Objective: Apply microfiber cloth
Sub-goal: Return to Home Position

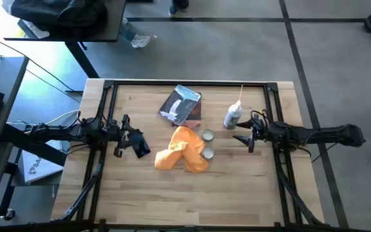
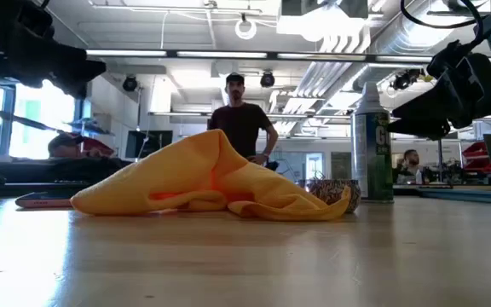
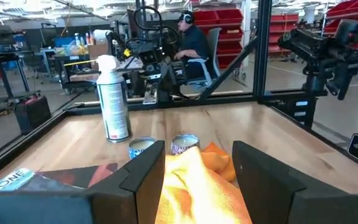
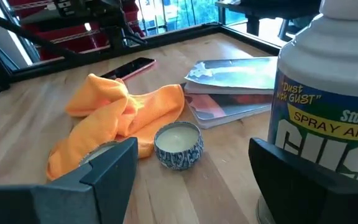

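Wooden counter [image 1: 250, 193], viewed from above. Left tool [image 1: 136, 145], released and empty, hung at 9 o'clock of the microfiber cloth [image 1: 184, 153]. Right tool [image 1: 242, 140], likewise released, hung at 3 o'clock. The cloth lay crumpled at counter centre. Books [image 1: 182, 106] lay at its 12 o'clock, a spray can [image 1: 232, 116] at 2 o'clock, and two tins [image 1: 207, 135] apparently touching its 3 o'clock edge.

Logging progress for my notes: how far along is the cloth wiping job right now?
Wiping looks done: the microfiber cloth lies crumpled on the table beside the pink phone. Nothing is in hand; the left gripper and right gripper are open, empty. Likely only parking the arms remains.
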